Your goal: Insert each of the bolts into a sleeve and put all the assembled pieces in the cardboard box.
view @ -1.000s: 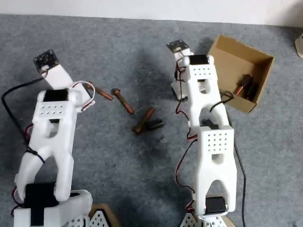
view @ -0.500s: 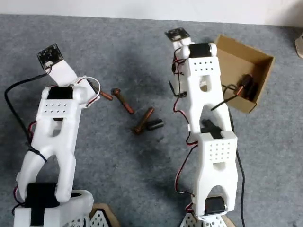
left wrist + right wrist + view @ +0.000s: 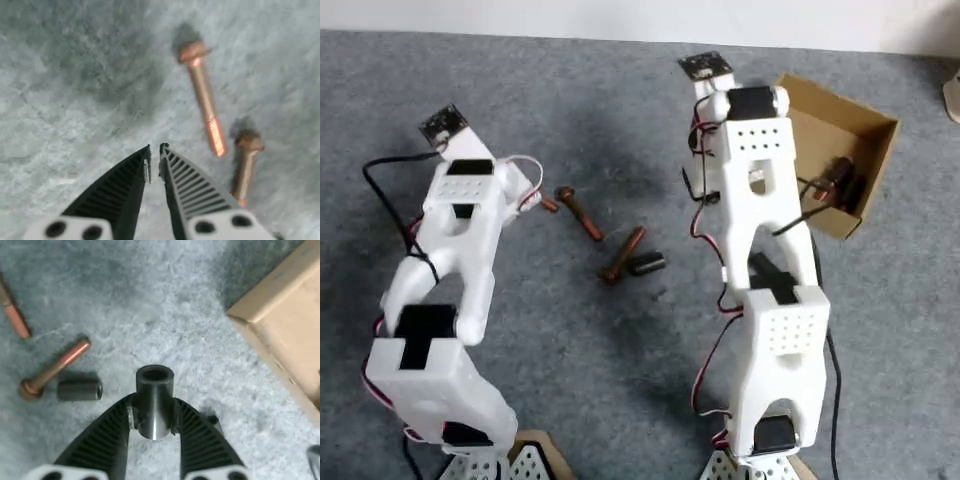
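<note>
Bolts [image 3: 578, 212] first: where do they lie from the left gripper [image 3: 155, 149]?

Two lie on the grey surface [image 3: 620, 380] ahead of its tips and off to its right, neither touching it. The far bolt [image 3: 201, 95] has its head pointing away from the gripper. The near bolt [image 3: 244, 165] lies close beside one finger.

And that gripper itself?

Its fingers are drawn together to a thin slit, with nothing between them.

What sits between the two arms?

A third bolt [image 3: 54, 369] with a loose sleeve [image 3: 79, 389] just beside it, both flat on the surface. They are off to the left of the right gripper [image 3: 154, 412] and a little ahead of it.

What does the right gripper have?

It is clamped on a held sleeve [image 3: 155, 390], dark and upright, with the open bore facing up. The fingers press on the sleeve's lower half from both sides. Whether its base touches the surface, I cannot tell.

And the cardboard box [image 3: 873, 118]?

It is to that gripper's right and slightly ahead, near but not touching. An assembled piece [image 3: 835, 180] lies inside, against the wall farthest from the gripper.
</note>
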### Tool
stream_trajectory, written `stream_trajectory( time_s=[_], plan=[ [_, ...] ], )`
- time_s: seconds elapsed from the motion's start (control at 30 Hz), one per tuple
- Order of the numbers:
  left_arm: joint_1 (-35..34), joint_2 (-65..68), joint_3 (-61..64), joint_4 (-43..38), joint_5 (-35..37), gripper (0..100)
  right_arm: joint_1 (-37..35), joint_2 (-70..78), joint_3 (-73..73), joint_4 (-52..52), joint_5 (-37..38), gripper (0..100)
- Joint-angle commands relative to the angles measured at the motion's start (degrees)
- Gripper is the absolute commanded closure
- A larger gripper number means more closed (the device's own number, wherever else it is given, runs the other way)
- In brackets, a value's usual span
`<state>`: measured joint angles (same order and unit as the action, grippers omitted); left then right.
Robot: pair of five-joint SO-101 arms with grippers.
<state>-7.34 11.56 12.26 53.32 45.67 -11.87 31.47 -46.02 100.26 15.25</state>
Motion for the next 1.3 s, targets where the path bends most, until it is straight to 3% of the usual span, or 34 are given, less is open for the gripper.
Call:
stream_trajectory(
  time_s=[0.0,0.3,0.53,0.87,1.27],
  plan=[
    [0.0,0.9,-6.6,0.6,3.5,95,-0.6,-9.3,4.4,0.7,2.2,99.4],
    [0.1,8.3,-15.1,0.5,5.8,95,-0.8,-17.6,15.9,-1.5,3.2,99.4],
    [0.1,12.8,-20.0,3.0,6.4,81,-0.9,-18.2,18.9,-2.3,4.8,99.4],
    [-1.4,22.9,-29.3,4.3,11.3,84,-0.6,-18.2,19.0,-2.2,4.9,99.4],
    [-5.1,24.7,-30.1,4.0,15.6,84,-0.6,-18.2,19.1,-2.2,4.9,99.4]
  ],
)
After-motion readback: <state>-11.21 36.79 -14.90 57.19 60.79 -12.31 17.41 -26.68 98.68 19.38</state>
